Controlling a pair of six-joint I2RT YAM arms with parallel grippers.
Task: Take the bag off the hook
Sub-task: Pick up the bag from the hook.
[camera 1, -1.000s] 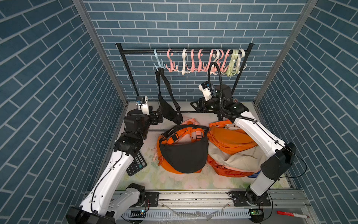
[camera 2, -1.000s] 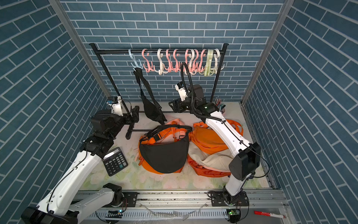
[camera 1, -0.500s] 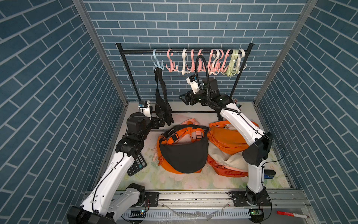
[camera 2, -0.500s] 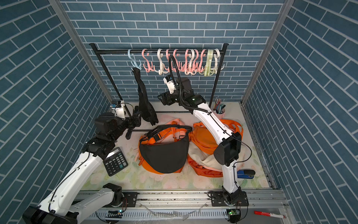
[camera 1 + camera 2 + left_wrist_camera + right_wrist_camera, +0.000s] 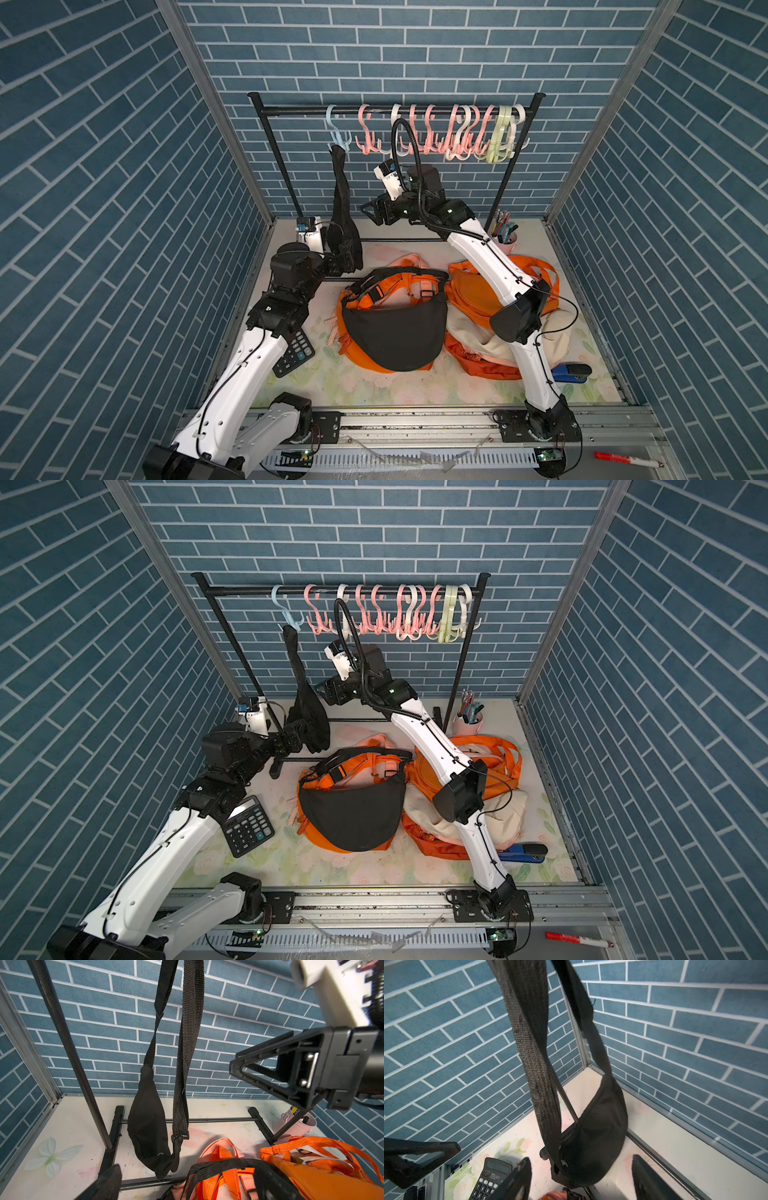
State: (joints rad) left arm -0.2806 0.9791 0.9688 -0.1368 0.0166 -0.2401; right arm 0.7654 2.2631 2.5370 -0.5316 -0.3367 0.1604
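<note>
Swung from right of centre to mid-frame over the last second in both top views: right gripper (image 5: 369, 211), now level with the lower part of the strap (image 5: 338, 178) and just to its right, not touching. Eased closer to the lower end of the black bag (image 5: 344, 237) in the same span: left gripper (image 5: 338, 264). Twisted edge-on and narrower than a second ago: that bag.

Still hanging by the strap from the pale blue hook (image 5: 337, 135), leftmost on the rack rail (image 5: 291, 110), upper centre of frame; body down low by the rack's base bar (image 5: 399, 240), left of centre. Pink hooks (image 5: 369, 148) bunched along the rail to the right.

Right jaws spread wide, grasping nothing; from the right wrist, bag body framed between the two fingers (image 5: 519, 1178) but beyond them. Left jaws fully released too, bag hanging ahead of the tips in the left wrist view; contact there impossible to judge from above.

Lower in frame: calculator (image 5: 296, 353) at left, sling pack (image 5: 395, 332) atop orange bags (image 5: 478, 286) at centre.
</note>
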